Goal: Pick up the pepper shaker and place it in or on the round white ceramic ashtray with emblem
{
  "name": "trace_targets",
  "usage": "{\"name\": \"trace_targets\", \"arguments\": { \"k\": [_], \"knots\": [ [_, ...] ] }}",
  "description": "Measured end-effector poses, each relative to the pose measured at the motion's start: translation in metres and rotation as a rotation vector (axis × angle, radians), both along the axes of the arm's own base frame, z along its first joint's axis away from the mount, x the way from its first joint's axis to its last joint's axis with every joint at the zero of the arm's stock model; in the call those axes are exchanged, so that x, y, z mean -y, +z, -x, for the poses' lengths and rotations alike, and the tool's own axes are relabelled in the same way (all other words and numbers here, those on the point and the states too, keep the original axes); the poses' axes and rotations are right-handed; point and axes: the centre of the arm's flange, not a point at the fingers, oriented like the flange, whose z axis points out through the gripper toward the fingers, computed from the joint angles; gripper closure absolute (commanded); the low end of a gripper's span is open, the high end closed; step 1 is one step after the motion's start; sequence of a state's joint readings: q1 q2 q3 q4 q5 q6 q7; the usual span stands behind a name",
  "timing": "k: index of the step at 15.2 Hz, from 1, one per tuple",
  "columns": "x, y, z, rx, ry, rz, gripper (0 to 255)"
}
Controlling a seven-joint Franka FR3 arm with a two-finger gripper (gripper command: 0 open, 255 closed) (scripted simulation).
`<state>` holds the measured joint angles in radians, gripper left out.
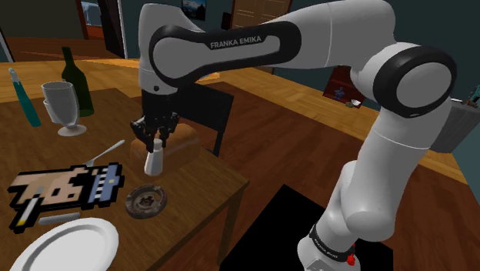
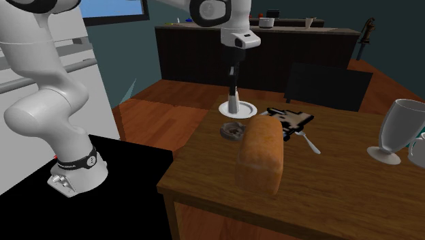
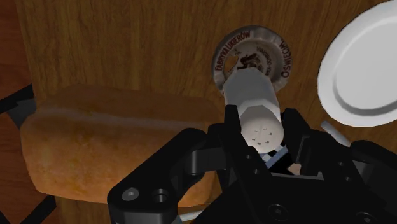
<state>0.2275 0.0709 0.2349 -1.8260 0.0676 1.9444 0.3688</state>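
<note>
The black gripper [image 1: 157, 143] is pinching the top of the white pepper shaker [image 1: 154, 160] and holding it up off the wooden table [image 1: 204, 183], with the round ashtray [image 1: 145, 202] down below the gripper and a bread loaf [image 1: 183, 138] right beside it.

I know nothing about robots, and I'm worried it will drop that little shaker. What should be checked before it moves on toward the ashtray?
1. Grip: the pepper shaker is clasped between the jaws: ok.
2. Shaker upright: ok, seen from the shoulder view.
3. Shaker lifted off the table: ok, it appears to hang above the wood.
4. Shaker over the ashtray: ok, it hangs right above it.
5. Ashtray free to receive it: ok, nothing lies in it.
6. Gap between the jaws and the loaf: cannot tell.
</note>
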Motion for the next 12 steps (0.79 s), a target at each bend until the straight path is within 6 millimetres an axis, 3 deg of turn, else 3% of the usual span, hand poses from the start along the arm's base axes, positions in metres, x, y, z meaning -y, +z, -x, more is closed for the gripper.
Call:
{"name": "trace_targets", "arguments": {
  "k": [2,4,12],
  "knots": [
    [-0.025,0.007,-0.008,0.0,0.0,0.0,255],
    [-0.036,0.005,-0.005,0.0,-0.001,0.0,255],
    [-0.04,-0.037,-0.006,-0.001,-0.001,0.0,255]
  ]
}}
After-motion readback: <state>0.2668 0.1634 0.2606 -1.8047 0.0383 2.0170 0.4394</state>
